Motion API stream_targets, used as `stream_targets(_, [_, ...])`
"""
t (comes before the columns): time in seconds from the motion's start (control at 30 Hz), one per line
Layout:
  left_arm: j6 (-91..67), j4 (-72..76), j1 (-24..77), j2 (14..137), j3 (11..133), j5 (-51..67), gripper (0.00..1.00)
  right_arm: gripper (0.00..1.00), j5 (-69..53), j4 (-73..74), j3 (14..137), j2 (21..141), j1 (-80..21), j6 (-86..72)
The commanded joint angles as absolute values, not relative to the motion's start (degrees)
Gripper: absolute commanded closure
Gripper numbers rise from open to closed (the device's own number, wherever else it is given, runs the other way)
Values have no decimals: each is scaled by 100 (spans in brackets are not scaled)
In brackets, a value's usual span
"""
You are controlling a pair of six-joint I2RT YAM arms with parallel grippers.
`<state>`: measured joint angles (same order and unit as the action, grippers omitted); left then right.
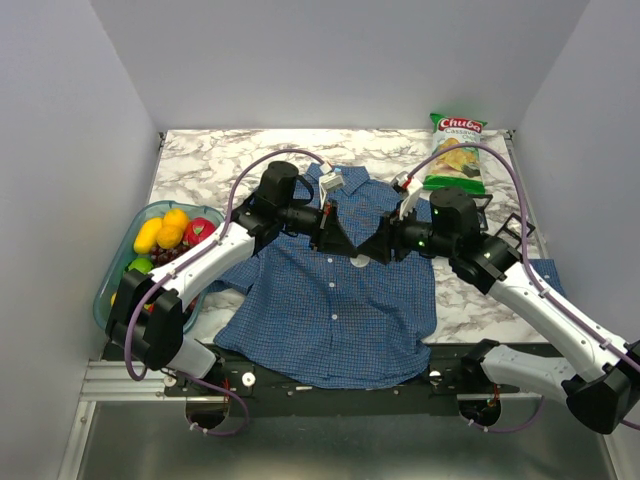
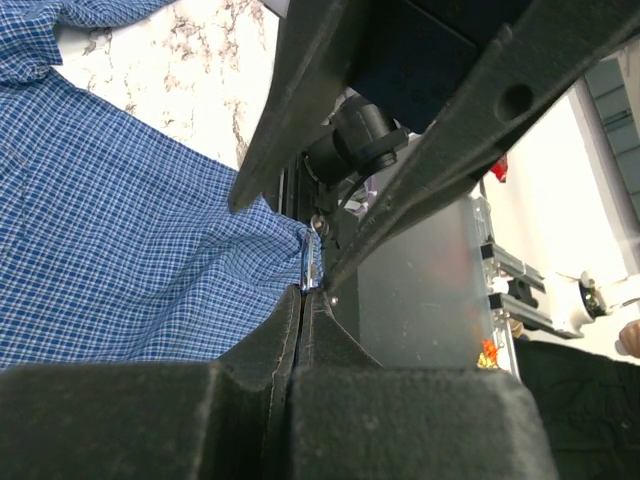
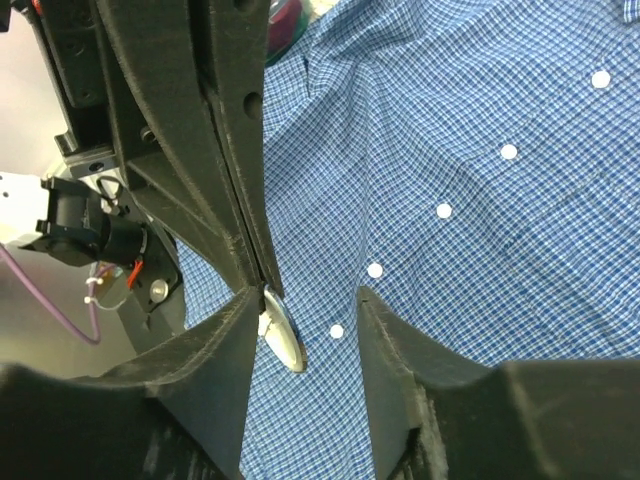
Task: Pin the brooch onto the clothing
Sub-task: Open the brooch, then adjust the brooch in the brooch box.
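Far left, a bin of toy fruit (image 1: 112,268) sat on the marble bench (image 1: 200,150), playing no part. The left end effector (image 1: 338,238) reached in over the upper chest of the shirt (image 1: 330,320), which lay spread front-up in the middle of the bench with its collar away from the arm bases. Its fingers were pressed together on the brooch (image 3: 284,338), a small pale oval with a metal glint, held in the air well above the shirt. The right end effector (image 1: 375,247) met it nose to nose, with jaws spread and nothing between them, one finger close alongside the brooch. Far right was a chips bag (image 1: 455,160), untouched. Judgement: the brooch was fetched and brought over the shirt, but whether the pin had pierced could not be told. Fastening and release looked to be left.
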<state>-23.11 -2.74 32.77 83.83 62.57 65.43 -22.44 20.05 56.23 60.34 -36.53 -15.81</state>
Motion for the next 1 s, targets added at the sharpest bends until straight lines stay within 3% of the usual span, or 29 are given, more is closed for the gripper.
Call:
stream_targets(0.0, [-2180,-264,3314,8244,6381,6724,100,52,-2505,2083,5801,6073,-3665,-1503])
stream_targets(0.23, [-2136,-299,3314,8227,6390,6662,100,64,-2654,2100,5722,6100,-3665,-1520])
stream_targets(0.8, [-1986,-387,3322,8156,6398,6680,100,69,-3129,2144,5651,6302,-3665,-1441])
stream_targets(0.97, [-1943,-404,3322,8148,6398,6724,100,74,-3400,2145,5651,6433,-3656,-1371])
